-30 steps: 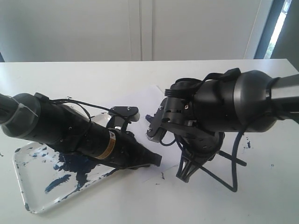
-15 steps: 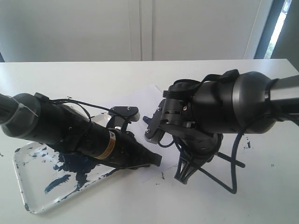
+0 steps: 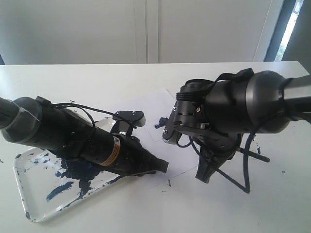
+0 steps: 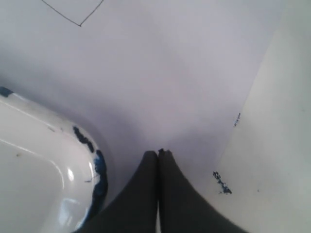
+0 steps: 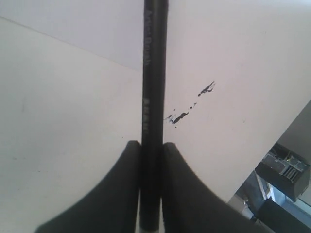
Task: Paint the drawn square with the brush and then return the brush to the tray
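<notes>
My right gripper (image 5: 151,143) is shut on the brush (image 5: 151,87), a thin black stick that runs straight out between the fingers. In the exterior view the right gripper (image 3: 203,177) points down at the table. The brush handle (image 3: 253,154) sticks out to its right, and a dark blue tip (image 3: 158,124) shows over the white paper (image 3: 146,104). One corner of the drawn square (image 4: 73,7) is a bare thin outline. My left gripper (image 4: 158,153) is shut and empty. It is held above the paper beside the tray (image 4: 48,170).
The left arm (image 3: 73,136) reaches over the paint-smeared tray (image 3: 29,194). Small blue specks (image 3: 169,183) mark the table near the paper's edge. A black cable (image 3: 249,174) loops down beside the right gripper. The table's far edge meets a white wall.
The right arm has shifted to the right and a little up, carrying the brush with it. The left arm has not moved.
</notes>
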`<act>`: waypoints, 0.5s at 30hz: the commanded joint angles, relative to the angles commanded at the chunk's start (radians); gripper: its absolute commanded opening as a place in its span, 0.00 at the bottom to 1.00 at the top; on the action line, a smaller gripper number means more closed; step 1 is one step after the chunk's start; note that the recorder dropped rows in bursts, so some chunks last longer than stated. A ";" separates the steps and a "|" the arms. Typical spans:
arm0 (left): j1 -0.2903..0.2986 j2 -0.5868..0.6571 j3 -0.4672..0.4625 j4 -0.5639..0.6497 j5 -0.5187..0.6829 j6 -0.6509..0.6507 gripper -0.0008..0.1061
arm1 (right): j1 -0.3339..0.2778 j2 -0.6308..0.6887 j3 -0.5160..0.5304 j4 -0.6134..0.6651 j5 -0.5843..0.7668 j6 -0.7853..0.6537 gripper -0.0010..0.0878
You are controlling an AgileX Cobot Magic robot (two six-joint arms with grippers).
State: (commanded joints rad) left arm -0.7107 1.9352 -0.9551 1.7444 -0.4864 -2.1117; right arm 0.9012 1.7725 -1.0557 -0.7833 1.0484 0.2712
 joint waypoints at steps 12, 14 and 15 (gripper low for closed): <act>0.000 0.000 0.000 0.000 -0.002 0.000 0.01 | -0.001 0.000 0.000 0.102 -0.080 -0.007 0.01; 0.000 0.000 0.000 0.000 0.000 0.000 0.01 | 0.019 0.000 0.000 0.111 -0.082 -0.007 0.01; 0.000 0.000 0.000 0.000 0.000 0.000 0.01 | 0.027 0.000 0.000 0.111 -0.082 -0.007 0.01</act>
State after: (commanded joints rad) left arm -0.7107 1.9352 -0.9551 1.7444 -0.4868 -2.1117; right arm 0.9283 1.7725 -1.0557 -0.6720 0.9660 0.2645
